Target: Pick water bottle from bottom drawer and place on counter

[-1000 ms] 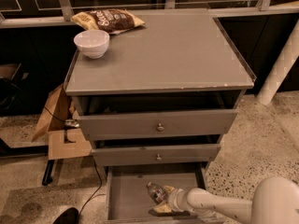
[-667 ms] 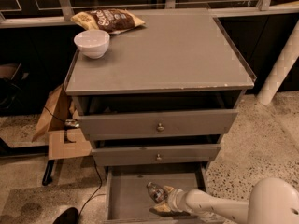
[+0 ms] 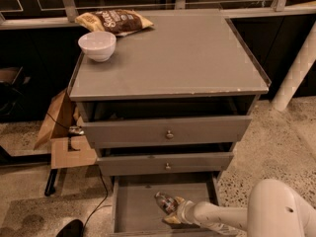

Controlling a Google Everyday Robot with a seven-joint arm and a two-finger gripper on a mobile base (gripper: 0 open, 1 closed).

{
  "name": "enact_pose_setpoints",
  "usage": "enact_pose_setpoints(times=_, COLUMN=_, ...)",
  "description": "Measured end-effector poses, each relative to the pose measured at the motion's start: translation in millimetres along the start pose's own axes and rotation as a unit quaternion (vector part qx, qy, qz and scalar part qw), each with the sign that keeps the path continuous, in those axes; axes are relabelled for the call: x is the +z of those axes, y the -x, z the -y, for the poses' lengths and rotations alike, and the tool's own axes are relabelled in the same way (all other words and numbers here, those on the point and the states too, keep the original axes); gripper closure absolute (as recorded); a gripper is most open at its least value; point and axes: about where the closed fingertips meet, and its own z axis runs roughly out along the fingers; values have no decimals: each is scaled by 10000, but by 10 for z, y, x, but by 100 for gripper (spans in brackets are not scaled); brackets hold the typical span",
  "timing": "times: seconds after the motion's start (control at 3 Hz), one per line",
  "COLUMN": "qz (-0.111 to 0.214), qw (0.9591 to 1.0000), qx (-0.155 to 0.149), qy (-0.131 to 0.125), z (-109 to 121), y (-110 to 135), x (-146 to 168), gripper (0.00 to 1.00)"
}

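Hardly anything has moved since a second ago: the single white arm (image 3: 222, 215) reaches from the lower right into the bottom drawer (image 3: 133, 206) much as it did, and the one gripper (image 3: 174, 215) sits at the same spot over the drawer's floor, right of its middle. One water bottle (image 3: 165, 201) lies on its side in that drawer, unchanged in place, slanting from upper left down towards the gripper, whose tip is at or against the bottle's lower end. Whether the gripper has closed on the bottle or merely rests beside it cannot be told

Three grey drawers make up the cabinet. The top drawer (image 3: 128, 131) and the middle drawer (image 3: 133, 163) are each pulled out a little, showing a dark gap above their fronts, and each carries one small round knob, two knobs in all, the upper knob (image 3: 169, 134) straight above the lower knob (image 3: 167, 166). The bottom drawer stands out farthest, its plain grey inside open to view

On the counter (image 3: 182, 58) are two things, both at the far left corner: one white bowl (image 3: 97, 45), upright near the left edge, and one snack bag (image 3: 114, 21) lying flat behind it, just beside the bowl. Left of the cabinet, on the speckled floor, lies one opened cardboard box (image 3: 64, 132), and one dark cable (image 3: 101, 191) trails down past it. One white post (image 3: 296, 68) leans at the far right
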Motion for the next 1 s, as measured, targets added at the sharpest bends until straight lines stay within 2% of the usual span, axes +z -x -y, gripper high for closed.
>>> enact_pose_setpoints(times=0.33, qz=-264, qw=9996, qx=-47, qy=-30, z=28, y=-121, x=82, gripper=51)
enact_pose_setpoints(times=1.0, qz=-295, qw=9995, qx=-72, qy=-24, z=28, y=-135, x=92, gripper=97)
